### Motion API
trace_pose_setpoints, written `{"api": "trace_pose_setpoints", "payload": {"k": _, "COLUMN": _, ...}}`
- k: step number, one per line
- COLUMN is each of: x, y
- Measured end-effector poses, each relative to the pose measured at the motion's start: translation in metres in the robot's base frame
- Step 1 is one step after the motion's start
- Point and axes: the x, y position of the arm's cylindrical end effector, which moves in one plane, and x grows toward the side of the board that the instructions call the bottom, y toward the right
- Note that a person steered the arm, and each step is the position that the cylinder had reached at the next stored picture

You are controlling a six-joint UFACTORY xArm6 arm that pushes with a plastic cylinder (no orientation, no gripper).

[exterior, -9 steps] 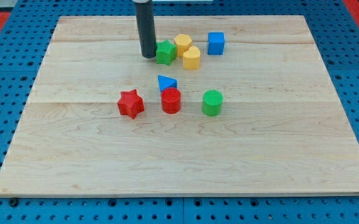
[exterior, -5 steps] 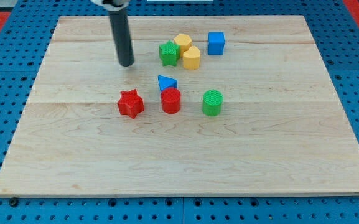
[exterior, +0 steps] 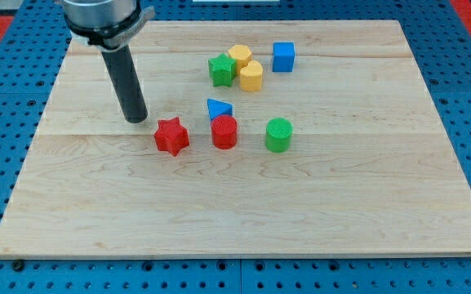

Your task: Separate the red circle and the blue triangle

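Note:
The red circle (exterior: 224,131) stands near the board's middle. The blue triangle (exterior: 218,109) sits just above it, touching or nearly touching it. My tip (exterior: 136,118) rests on the board to the left of the red star (exterior: 171,136), a small gap away. It is well left of the red circle and the blue triangle. The dark rod rises from the tip toward the view's top left.
A green cylinder (exterior: 278,135) stands right of the red circle. A green star (exterior: 220,69), two yellow blocks (exterior: 246,68) and a blue cube (exterior: 283,56) cluster near the view's top. The wooden board (exterior: 366,188) lies on a blue pegboard.
My tip has moved from beside the green star down and to the left, ending left of the red star. The green star has moved slightly to the right; no other block has moved.

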Motion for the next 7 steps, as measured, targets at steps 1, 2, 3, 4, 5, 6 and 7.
{"api": "trace_pose_setpoints", "payload": {"k": 1, "x": 0.009, "y": 0.016}}
{"api": "trace_pose_setpoints", "payload": {"k": 2, "x": 0.009, "y": 0.044}}
{"api": "trace_pose_setpoints", "payload": {"k": 3, "x": 0.01, "y": 0.084}}
{"api": "trace_pose_setpoints", "payload": {"k": 4, "x": 0.011, "y": 0.113}}
{"api": "trace_pose_setpoints", "payload": {"k": 5, "x": 0.011, "y": 0.129}}
{"api": "trace_pose_setpoints", "payload": {"k": 6, "x": 0.004, "y": 0.131}}
{"api": "trace_pose_setpoints", "payload": {"k": 7, "x": -0.002, "y": 0.131}}
